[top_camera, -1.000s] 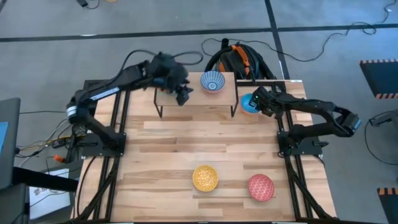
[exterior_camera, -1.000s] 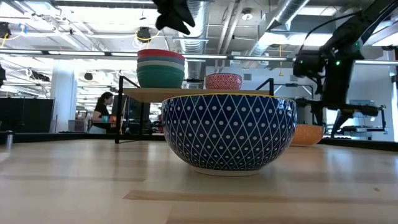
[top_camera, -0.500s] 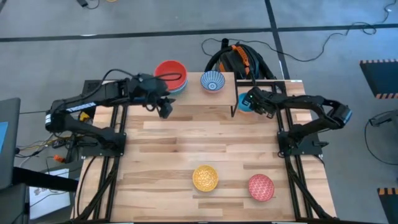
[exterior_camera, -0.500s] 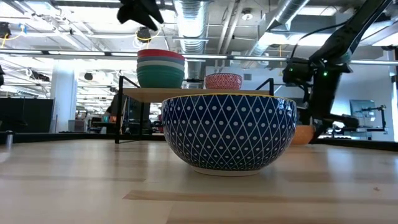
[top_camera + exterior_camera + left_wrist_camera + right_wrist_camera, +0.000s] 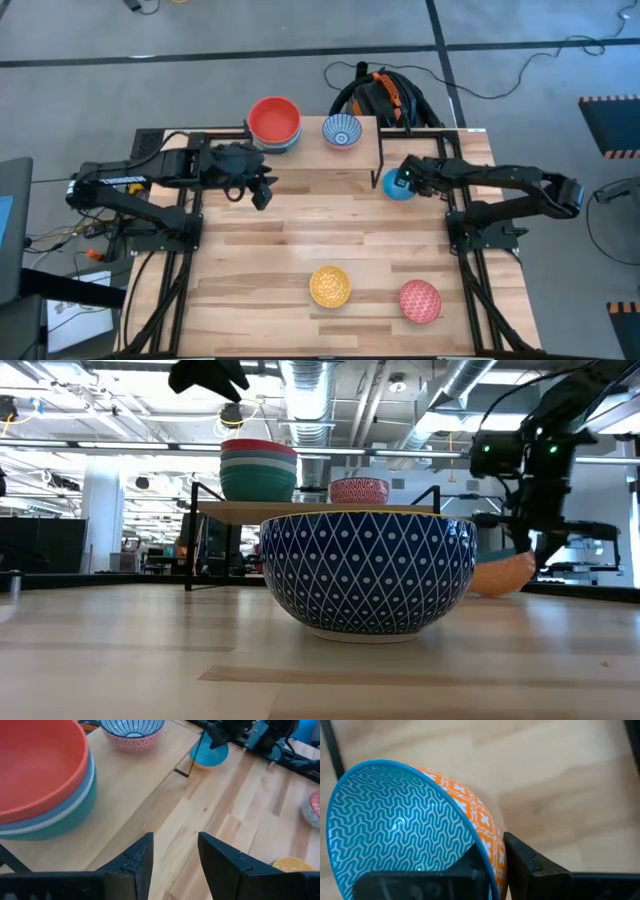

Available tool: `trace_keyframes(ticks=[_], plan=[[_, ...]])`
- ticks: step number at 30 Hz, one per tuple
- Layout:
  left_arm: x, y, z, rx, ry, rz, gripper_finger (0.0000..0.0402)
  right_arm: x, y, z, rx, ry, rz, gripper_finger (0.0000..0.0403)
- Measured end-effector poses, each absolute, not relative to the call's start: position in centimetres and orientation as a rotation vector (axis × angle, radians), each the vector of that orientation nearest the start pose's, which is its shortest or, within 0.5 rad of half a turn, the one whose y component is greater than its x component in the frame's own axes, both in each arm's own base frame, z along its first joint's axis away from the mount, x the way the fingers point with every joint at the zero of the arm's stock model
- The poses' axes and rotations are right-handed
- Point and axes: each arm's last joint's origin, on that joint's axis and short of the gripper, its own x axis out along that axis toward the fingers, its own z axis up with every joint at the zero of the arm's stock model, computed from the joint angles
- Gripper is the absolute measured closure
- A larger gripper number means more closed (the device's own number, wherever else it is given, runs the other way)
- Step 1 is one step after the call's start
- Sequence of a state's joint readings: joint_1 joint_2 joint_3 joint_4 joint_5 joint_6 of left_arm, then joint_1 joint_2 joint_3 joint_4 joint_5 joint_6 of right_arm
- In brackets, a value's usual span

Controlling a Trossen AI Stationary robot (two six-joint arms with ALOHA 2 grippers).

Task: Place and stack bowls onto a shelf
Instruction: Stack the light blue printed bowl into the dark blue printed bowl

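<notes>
Beside shelf right leg, right gripper pinches orange bowl's rim, tilted for lifting. Left gripper hovers nearby, fingers parted, empty; stack stands on shelf.

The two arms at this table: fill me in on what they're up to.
The right claw grips the rim of a teal-lined, orange-patterned bowl beside the small wooden shelf. The shelf already carries a stack of bowls topped by a red one, plus a pink-patterned bowl. The left claw hangs open and empty in front of the shelf.
</notes>
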State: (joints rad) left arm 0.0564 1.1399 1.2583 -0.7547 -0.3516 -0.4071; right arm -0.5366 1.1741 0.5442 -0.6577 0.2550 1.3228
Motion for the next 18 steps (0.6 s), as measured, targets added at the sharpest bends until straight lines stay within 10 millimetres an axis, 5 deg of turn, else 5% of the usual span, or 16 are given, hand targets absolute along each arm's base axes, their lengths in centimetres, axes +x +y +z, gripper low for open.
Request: trace_keyframes(ticks=[13,18], plan=[[23.0,-0.9,37.2,-0.243,0.561,0.411,0.027,16.6,-2.2,18.0,1.241,0.822,-0.964,0.0343],[22.6,-1.4,39.1,-0.346,0.525,0.292,0.025,16.6,0.1,19.8,1.278,0.89,-0.783,0.0343]])
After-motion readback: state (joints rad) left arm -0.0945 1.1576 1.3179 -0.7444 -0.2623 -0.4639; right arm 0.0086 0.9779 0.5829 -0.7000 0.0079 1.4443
